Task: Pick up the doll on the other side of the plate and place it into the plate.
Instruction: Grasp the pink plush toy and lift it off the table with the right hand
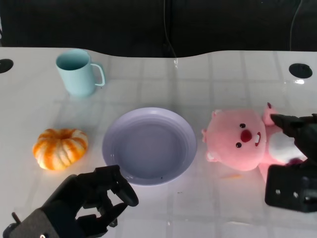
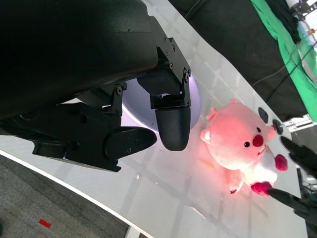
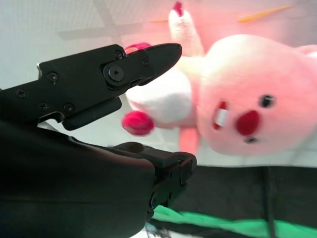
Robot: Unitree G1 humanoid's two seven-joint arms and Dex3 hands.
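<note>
Now the pink doll (image 1: 240,140), beside the plate (image 1: 148,147), is flanked by the right hand (image 1: 297,158), fingers spread wide, nothing held.

Doll (image 1: 237,140): pink plush, round head, red nose, black eyes, white belly, dark pink paws. Lies on its back on the table, just right of the plate (image 1: 111,134), not touching it; head toward the plate, body pointing away from it.

Plate: pale lavender, round, shallow, upright, nothing in it. Sits flat on the table, left of the doll.
</note>
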